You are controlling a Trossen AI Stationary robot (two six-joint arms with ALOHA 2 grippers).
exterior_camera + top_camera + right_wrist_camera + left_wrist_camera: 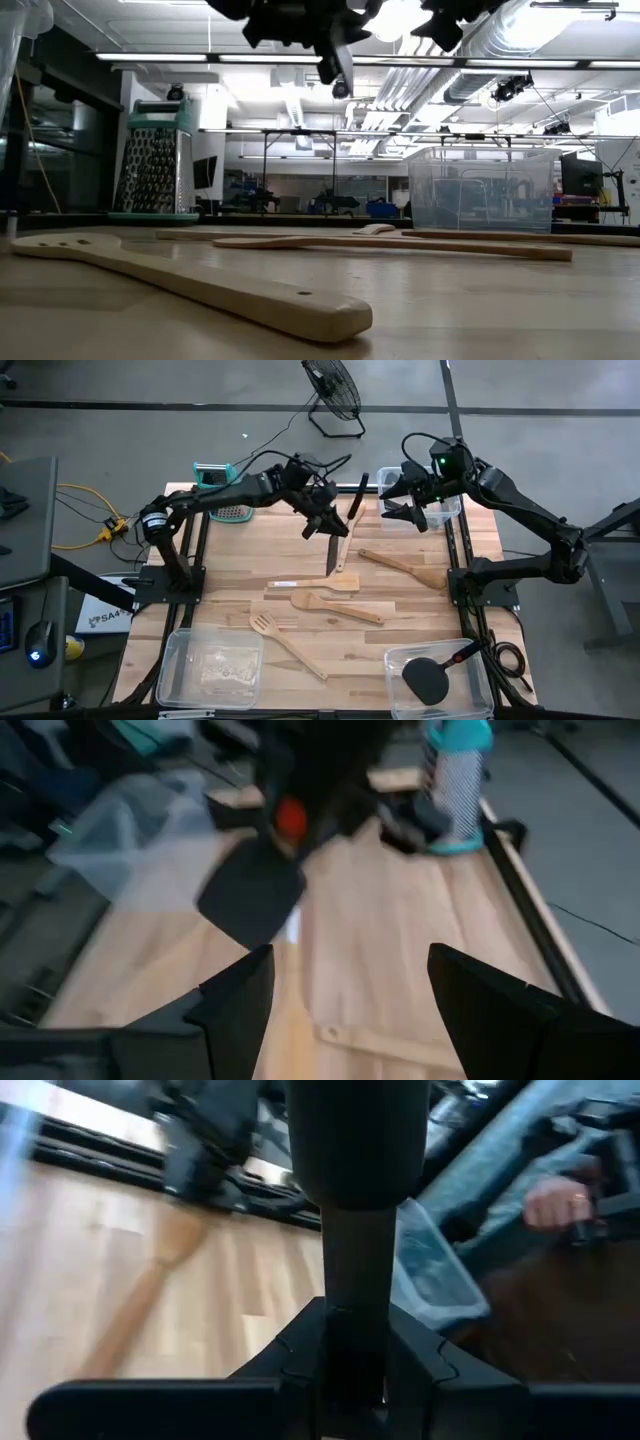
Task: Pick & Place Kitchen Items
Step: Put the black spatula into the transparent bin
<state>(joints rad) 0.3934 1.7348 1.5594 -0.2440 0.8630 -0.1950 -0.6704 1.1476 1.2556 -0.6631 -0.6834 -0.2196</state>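
Left hand, upper centre of the high view, is closed narrowly on the handle of a black turner, which hangs blade-down clear of the table; the grip near the handle's end lets the tool dangle freely for carrying. In the left wrist view the dark handle rises between the fingers, confirming the hold. Right hand, upper right of the high view, hovers over a clear bin at the table's far edge with its fingers spread wide and nothing between them; it appears to be moving to take the turner's handle.

Items noted, largest first:
- Table: pale wood planks, centre of frame.
- Clear bins: one lower left, apparently without utensils; one lower right, holding a black spatula with a red mark on its handle, judged already placed.
- Box grater, teal top, upper left, partly hidden by the left arm.
- Wooden utensils lying loose mid-table, not yet sorted: a slotted turner, a spoon, a spatula, and a further paddle partly behind the carried tool.

Obscured: both wrist views are smeared, and the turner's blade shape is only roughly legible. A person's hand shows beyond the table.
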